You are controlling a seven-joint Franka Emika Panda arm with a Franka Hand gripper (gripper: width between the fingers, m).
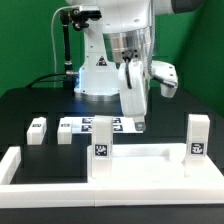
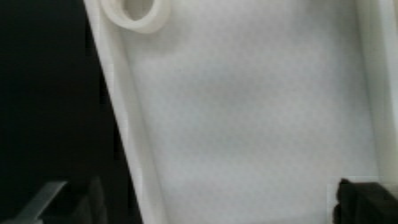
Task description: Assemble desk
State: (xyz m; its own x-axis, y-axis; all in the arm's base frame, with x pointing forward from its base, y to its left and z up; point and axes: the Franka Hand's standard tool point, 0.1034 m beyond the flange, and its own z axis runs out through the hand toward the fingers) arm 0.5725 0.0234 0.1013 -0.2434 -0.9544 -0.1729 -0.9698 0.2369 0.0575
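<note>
So the desk is about half built from where I'm standing: the wide flat white plastic tabletop panel (image 1: 150, 160) lies on the black table (image 1: 30, 105) just behind the long low white border wall (image 1: 110, 182), and two white rectangular leg blocks with square tags stand upright on it, one toward the exterior view's left (image 1: 101, 140) and one at the right end (image 1: 198, 135). The other two small white leg blocks (image 1: 37, 128) (image 1: 67, 131) lie loose on the table off to the exterior view's left, beside the flat white marker board (image 1: 105, 124). The white robot arm (image 1: 125, 40) hangs down at the panel's far edge, jaws spread wide and holding nothing. In the wrist view the panel (image 2: 249, 120) fills the frame between the two dark fingertips (image 2: 368, 200), with a rounded hole (image 2: 128, 18) at its edge, a leg socket I guess. Can't tell if the tips touch it. My read: it's lining up to grab or nudge the panel so a free socket is reachable. After that it needs a loose leg gripped, set square over the hole and twisted in.
</note>
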